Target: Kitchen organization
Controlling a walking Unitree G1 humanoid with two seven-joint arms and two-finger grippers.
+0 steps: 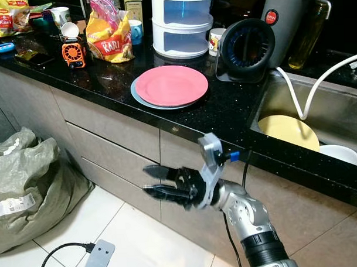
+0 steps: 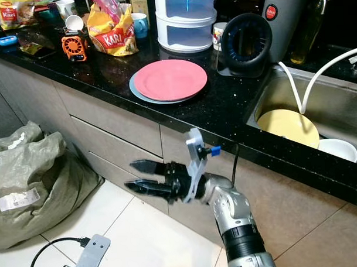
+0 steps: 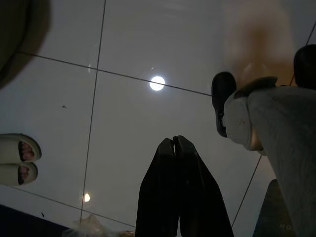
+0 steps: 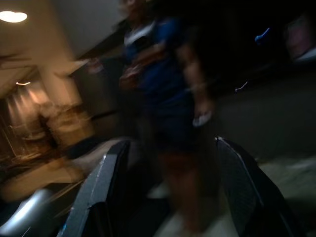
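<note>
Two plates sit stacked on the black counter (image 1: 224,108): a pink plate (image 1: 171,84) on top of a grey-blue plate (image 1: 143,99) that peeks out under it. Behind them stands a white stack of boxes (image 1: 182,22), and next to that a round black fan (image 1: 246,48). A yellow snack bag (image 1: 109,37) and a small orange fan (image 1: 73,53) are farther to the left. On the right, the sink (image 1: 283,94) holds a yellow plate (image 1: 288,131) and a white bowl (image 1: 341,153), with a white hose (image 1: 317,84) dipping into it. The right gripper (image 1: 154,180) hangs in front of the grey drawers (image 1: 108,142), below the counter edge, with its two black fingers apart and nothing between them. A green sack (image 1: 28,185) slumps on the floor to the left.

From the right eye, the same right gripper points toward the sack, well below the pink plate.

At the left wrist, the left gripper (image 3: 174,143) has its fingers pressed together over white floor tiles (image 3: 123,113). Two slippered feet (image 3: 17,159) and a grey trouser leg (image 3: 266,138) are close by.

At the right wrist, the picture is dark and blurry. The black fingers (image 4: 106,182) are wide apart. A person in blue (image 4: 163,84) stands past them.
</note>
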